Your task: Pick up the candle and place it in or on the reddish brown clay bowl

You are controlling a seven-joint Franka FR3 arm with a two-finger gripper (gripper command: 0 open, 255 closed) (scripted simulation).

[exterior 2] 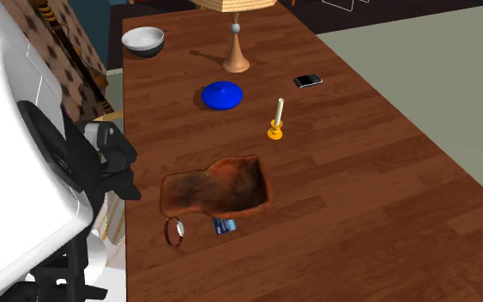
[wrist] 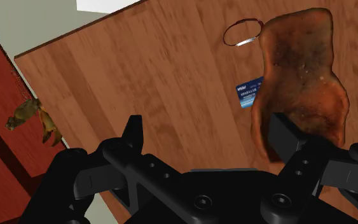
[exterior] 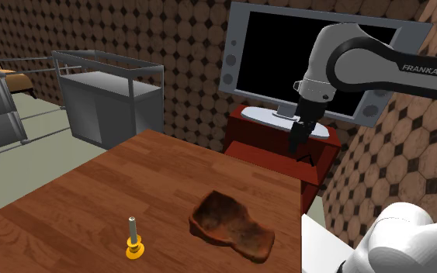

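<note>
Now candle point(exterior 2: 277, 118) upright on table point(exterior 2: 359, 214), 1 o'clock from bowl point(exterior 2: 218, 187) in second exterior view, apart. Blue lid point(exterior 2: 222, 94) at candle's 10 o'clock. Gripper point(wrist: 209, 130) fingers spread, empty, raised near table edge.

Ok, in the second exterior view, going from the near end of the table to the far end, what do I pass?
Thin hoop → reddish brown clay bowl → candle → blue disc → lamp → grey bowl.
</note>
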